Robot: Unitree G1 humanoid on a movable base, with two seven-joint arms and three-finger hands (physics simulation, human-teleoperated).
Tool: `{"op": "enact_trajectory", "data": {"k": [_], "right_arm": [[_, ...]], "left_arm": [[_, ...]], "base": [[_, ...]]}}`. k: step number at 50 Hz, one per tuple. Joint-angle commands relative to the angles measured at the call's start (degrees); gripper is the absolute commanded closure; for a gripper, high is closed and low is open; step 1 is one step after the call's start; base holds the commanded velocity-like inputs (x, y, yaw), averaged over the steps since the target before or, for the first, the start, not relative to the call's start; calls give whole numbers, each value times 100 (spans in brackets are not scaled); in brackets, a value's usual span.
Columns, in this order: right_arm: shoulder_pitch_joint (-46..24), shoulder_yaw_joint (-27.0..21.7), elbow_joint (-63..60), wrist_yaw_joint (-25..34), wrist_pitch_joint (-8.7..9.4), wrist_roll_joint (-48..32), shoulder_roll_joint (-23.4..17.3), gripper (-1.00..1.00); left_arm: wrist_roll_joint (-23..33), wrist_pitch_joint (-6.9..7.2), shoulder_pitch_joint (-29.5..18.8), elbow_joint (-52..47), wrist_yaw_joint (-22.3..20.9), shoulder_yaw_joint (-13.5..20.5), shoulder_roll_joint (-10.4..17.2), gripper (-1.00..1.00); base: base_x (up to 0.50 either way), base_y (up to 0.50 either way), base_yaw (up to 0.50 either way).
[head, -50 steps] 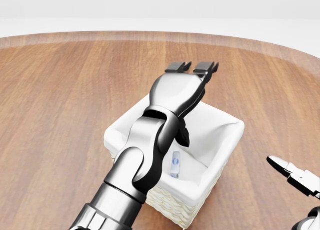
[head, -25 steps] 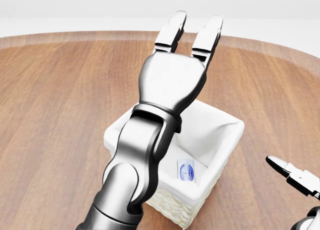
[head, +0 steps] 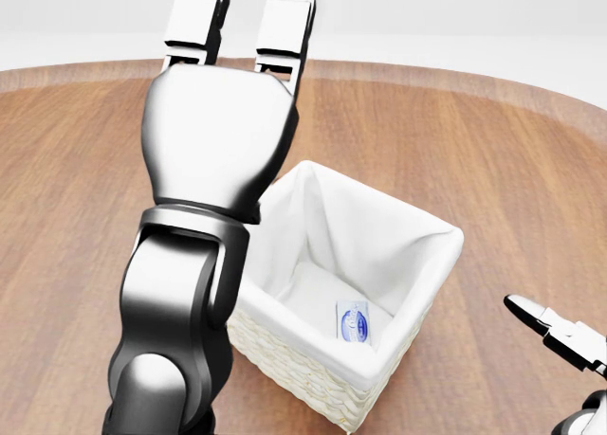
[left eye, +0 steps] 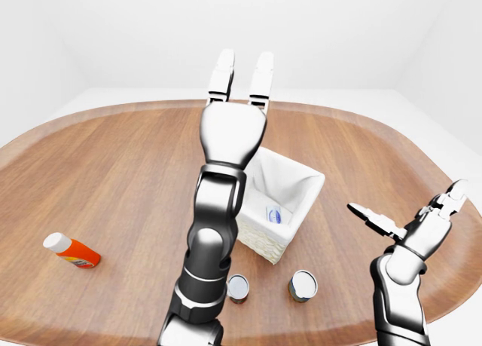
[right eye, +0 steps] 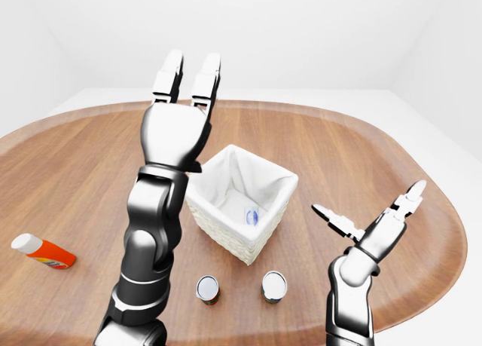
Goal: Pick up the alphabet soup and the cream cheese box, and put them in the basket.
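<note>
We see the cream cheese box (head: 353, 320) lying inside the basket (head: 432, 264), low on its white lining toward the lower right of the head view. The basket stands on the wooden table (right eye: 75, 180), at the centre of both eye views.

The head view shows only the basket, the box and parts of the arms. The eye views show more: two cans stand on the table below the basket, one (right eye: 207, 289) to the left and the other (right eye: 273, 286) to the right, near each other but apart. We cannot tell which is the alphabet soup. An orange bottle (left eye: 70, 250) with a white cap lies on its side at the far left, well apart from the rest.

Our left hand (right eye: 185, 75) is raised above the table, left of the basket in the right-eye view, its fingers (head: 194, 20) straight, pointing up and parted, holding nothing. Our right hand (left eye: 410, 218) is at the lower right of the eye views, fingers spread wide and empty, touching nothing.
</note>
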Motion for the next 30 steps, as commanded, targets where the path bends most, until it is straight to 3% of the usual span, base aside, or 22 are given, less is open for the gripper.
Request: {"op": "enact_trajectory", "data": {"k": [1,16,17,20,25,30], "right_arm": [[-3,11,13,0,0,-2,-5,-100],[-1,6,5,0,0,0,-4,-100],[-6,8,9,0,0,-2,-4,-100],[-11,-3,35,0,0,17,-9,-100],[-6,3,22,0,0,11,-8,-100],[-14,-7,7,0,0,38,-8,-100]], "left_arm": [[-202,0,237,-745,-293,322,328,-100],[-1091,0,361,-1144,-532,881,1081,-100],[-1573,0,346,-1305,-720,1050,1072,-100],[-1573,0,364,-1488,-786,1121,1362,-100],[-1871,0,443,-1644,-893,1302,1574,-100],[-1977,0,264,-1895,-1286,1545,1858,-100]], "base": [[0,0,0],[0,0,0],[0,0,0],[0,0,0],[0,0,0],[0,0,0]]}}
